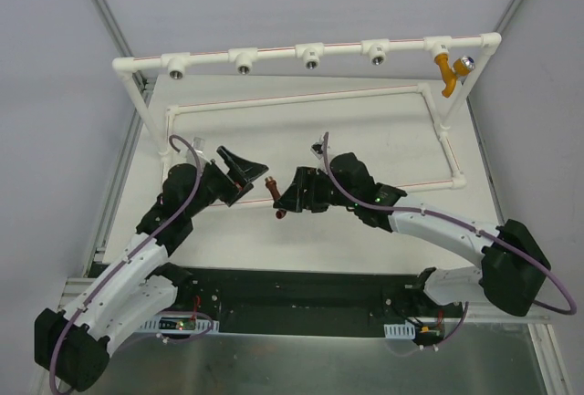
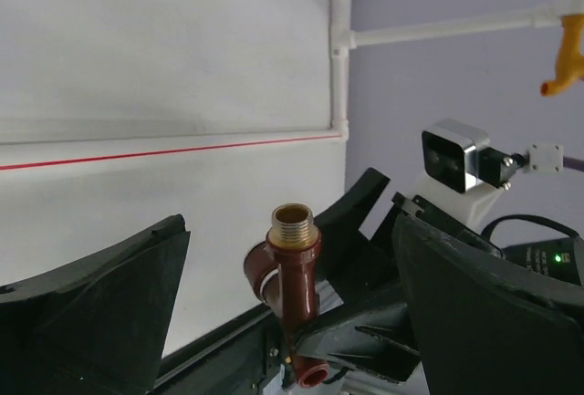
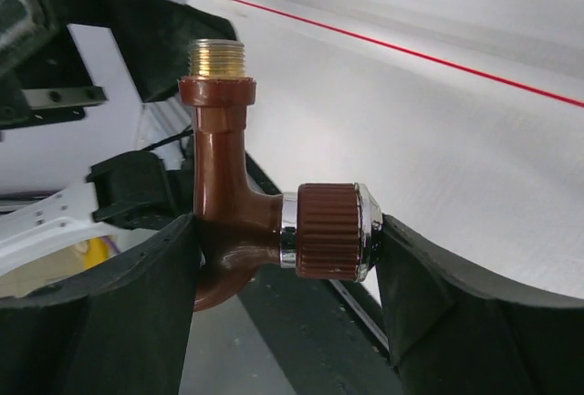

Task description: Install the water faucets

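White surface [image 1: 365, 130], brown faucet [image 3: 224, 185] clamped in right tool [image 3: 287, 240], left tool [image 1: 239, 174] spread wide at its 9 o'clock, chrome ring [image 3: 288, 231] in both wrist views

Two taps by the white pipe rail [image 1: 274, 52]
The orange tap [image 1: 447, 71] hangs under its right end; the brown tap [image 1: 274, 196] is well in front.
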Motion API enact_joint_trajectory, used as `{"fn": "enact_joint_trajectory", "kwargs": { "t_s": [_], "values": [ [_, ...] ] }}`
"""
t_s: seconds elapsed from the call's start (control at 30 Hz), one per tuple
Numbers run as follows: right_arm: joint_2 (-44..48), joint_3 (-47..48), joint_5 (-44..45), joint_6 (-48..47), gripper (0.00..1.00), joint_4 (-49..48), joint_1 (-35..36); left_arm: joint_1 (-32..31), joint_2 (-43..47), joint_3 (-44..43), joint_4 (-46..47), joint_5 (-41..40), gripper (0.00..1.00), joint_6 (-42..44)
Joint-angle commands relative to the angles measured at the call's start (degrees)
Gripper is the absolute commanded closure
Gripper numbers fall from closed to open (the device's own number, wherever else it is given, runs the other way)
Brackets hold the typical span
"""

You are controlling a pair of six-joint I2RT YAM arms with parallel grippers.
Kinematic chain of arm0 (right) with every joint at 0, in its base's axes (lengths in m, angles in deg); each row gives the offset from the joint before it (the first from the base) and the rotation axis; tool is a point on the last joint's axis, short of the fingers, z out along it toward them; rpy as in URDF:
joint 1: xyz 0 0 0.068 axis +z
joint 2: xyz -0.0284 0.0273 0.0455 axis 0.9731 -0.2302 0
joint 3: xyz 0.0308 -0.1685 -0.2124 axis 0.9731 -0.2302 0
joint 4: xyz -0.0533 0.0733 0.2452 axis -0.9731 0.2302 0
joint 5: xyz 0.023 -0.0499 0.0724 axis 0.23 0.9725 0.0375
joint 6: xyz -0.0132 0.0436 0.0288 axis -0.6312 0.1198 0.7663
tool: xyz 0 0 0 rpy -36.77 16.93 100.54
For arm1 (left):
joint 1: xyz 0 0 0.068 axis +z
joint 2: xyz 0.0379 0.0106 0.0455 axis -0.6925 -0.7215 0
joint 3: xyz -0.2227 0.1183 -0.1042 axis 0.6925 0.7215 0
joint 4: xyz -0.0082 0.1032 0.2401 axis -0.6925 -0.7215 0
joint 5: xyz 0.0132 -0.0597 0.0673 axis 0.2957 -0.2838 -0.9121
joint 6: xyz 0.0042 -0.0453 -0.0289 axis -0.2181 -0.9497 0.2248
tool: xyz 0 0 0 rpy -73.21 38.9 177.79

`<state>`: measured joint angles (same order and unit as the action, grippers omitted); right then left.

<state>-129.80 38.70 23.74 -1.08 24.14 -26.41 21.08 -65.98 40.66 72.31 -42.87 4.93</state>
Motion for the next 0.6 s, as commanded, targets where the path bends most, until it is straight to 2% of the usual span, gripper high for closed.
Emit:
{"fn": "enact_joint_trajectory", "kwargs": {
  "t_s": [0.0, 0.23, 0.37, 0.57],
  "values": [
    [5.93, -2.65, -3.76, 8.74, 0.94, -11.01, 0.69, -6.08, -1.55, -0.04, 12.96, -3.67, 0.01, -2.4],
    [10.33, -6.79, -5.26, 13.76, 0.94, -15.59, 0.69, -9.33, -5.24, 0.05, 20.34, -0.95, 0.03, -4.24],
    [12.08, -8.37, -4.82, 14.82, 0.94, -16.65, 0.78, -11.35, -6.65, -0.21, 24.03, 0.02, 0.11, -4.6],
    [12.79, -9.86, -4.73, 17.02, 0.93, -19.63, 0.78, -12.41, -6.83, 0.75, 27.37, 0.46, 0.32, -5.74]
  ]
}}
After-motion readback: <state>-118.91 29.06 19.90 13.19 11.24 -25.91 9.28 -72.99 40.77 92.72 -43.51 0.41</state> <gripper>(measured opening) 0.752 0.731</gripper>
